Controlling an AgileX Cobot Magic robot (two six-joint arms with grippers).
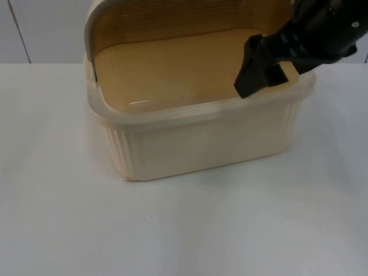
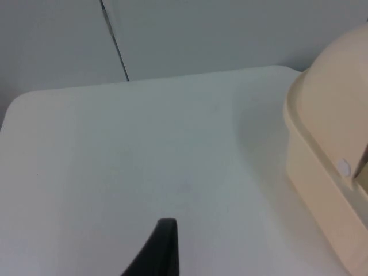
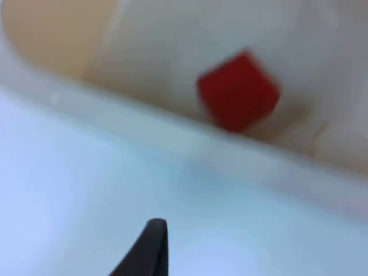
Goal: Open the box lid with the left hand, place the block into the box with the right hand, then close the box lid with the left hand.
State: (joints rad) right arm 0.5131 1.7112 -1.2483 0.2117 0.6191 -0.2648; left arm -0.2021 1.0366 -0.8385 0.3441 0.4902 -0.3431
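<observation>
The white desk [image 1: 184, 230] carries a cream box [image 1: 195, 144] with ribbed sides, its lid [image 1: 172, 20] swung up and standing behind the open top. From above, the box's tan inside is seen but not the block. The right wrist view looks over the box's rim and catches the red block [image 3: 238, 92] inside the box, blurred. The left wrist view takes in bare desk and the box's outer side. The right tool [image 1: 259, 72] hangs over the box's right rim, nothing between its fingers; how far apart they stand I cannot tell. The left tool [image 2: 155, 253] is over open desk beside the box, its spread unclear, waiting.
</observation>
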